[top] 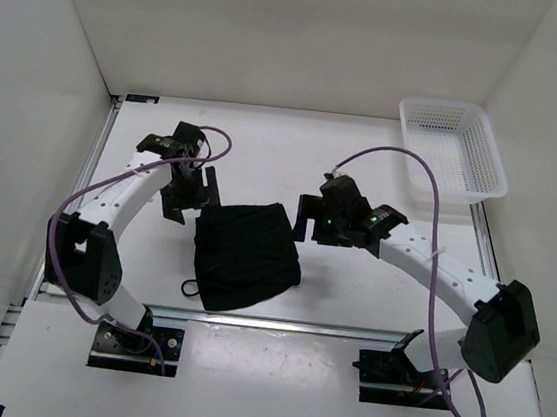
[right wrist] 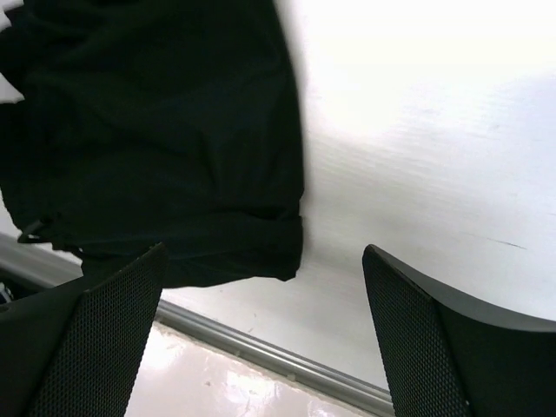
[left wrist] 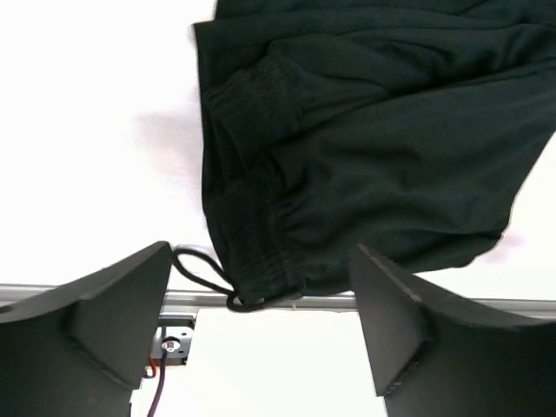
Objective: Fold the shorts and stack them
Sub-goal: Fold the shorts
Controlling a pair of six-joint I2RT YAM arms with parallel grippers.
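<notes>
The shorts [top: 246, 255] lie folded on the table [top: 369, 299], between the two arms. The left gripper [top: 182, 206] hangs spread and empty, with the waistband straight ahead of its jaws. The right gripper [top: 306, 222], likewise spread and empty, has them ahead and to the left, and neither looks clearly nearer

No legible text, label, brand, number or sign anywhere in these views.
</notes>
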